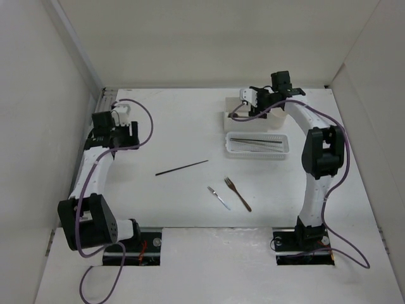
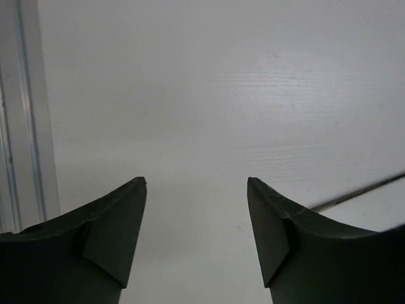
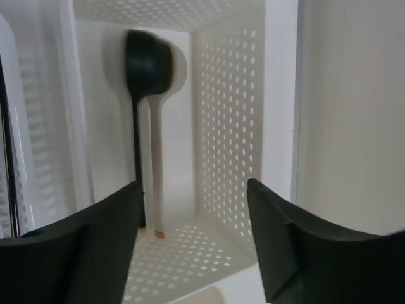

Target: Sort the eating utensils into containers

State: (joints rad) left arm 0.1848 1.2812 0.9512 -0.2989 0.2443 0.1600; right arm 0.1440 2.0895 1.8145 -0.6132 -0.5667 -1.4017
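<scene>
A thin dark chopstick [image 1: 182,167] lies on the table mid-left; it also shows at the right edge of the left wrist view [image 2: 361,192]. A small silver fork [image 1: 219,197] and a longer brown fork [image 1: 238,194] lie side by side nearer the front. A low perforated basket tray [image 1: 229,152] holds dark chopsticks [image 1: 256,141]. Behind it stands a whitish box [image 1: 231,121]. My right gripper [image 1: 266,104] is open over this box [image 3: 231,126], which holds a black spoon [image 3: 149,63] and a beige spoon [image 3: 155,158]. My left gripper [image 1: 101,123] is open and empty over bare table [image 2: 196,183].
White walls enclose the table on the left, back and right. A metal rail [image 2: 25,126] runs along the table's left edge beside my left gripper. Both arm bases sit at the near edge.
</scene>
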